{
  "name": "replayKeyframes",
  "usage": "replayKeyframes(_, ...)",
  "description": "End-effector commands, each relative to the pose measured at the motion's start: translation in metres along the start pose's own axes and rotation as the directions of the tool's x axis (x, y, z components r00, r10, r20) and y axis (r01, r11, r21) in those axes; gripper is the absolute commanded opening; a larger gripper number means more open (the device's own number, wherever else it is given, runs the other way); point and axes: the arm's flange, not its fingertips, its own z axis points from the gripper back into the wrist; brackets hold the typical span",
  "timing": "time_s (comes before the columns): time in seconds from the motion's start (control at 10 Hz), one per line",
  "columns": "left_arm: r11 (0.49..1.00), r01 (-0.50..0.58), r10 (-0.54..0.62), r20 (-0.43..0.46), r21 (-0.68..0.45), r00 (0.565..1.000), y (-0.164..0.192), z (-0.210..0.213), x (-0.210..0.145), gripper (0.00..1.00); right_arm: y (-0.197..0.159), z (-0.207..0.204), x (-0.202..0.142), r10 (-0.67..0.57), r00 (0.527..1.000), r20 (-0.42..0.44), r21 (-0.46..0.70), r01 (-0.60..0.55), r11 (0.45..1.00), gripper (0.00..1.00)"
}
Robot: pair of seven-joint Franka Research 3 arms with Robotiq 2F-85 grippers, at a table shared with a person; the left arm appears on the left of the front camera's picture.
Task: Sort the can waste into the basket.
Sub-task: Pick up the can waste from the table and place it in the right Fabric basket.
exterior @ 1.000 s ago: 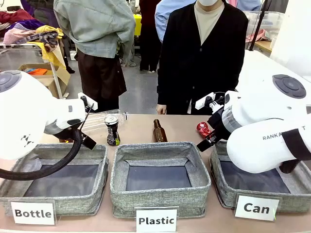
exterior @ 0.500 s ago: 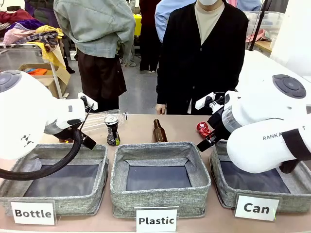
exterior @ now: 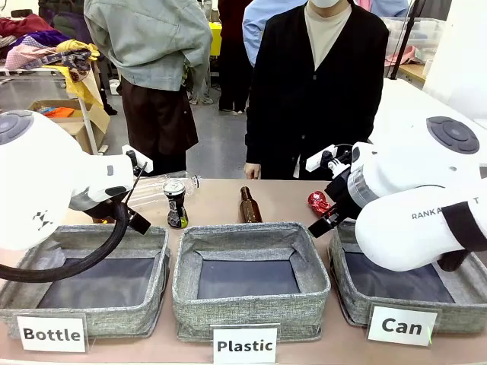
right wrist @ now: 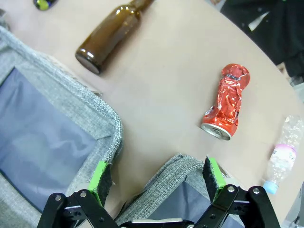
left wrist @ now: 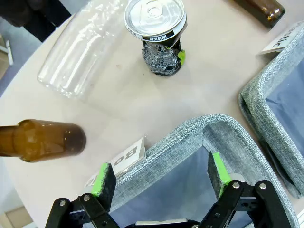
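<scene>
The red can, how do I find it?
Find the grey basket with the "Can" card, on the robot's right. Just beyond its far left corner lies the red can. It's the only shiny, crushed red thing; its neighbours are a brown bottle and a clear bottle.

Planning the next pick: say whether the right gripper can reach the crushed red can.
Probably yes: the open right gripper hangs above the basket corner, and the red can lies on bare table just beyond, nothing between.

Glossy white arms (exterior: 411, 205), black cables (exterior: 76, 262), black jaws with green pads (left wrist: 102, 173).
</scene>
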Motion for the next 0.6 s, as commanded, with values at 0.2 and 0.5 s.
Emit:
replayKeyframes(0.2, 0.973, -0.044, 0.054, 0.038, -0.226, 0.998, -0.014, 0.056, -0.002, 1.0, -0.007, 0.071, 0.011, -0.068, 0.995, 0.068, 0.087, 0.062, 0.994, 1.0)
replayKeyframes(0.5, 0.92, -0.124, 0.125, -0.021, -0.372, 0.992, -0.021, 0.133, -0.019, 1.0, -0.027, 0.137, 0.008, -0.325, 0.943, -0.067, 0.383, 0.325, 0.865, 1.0)
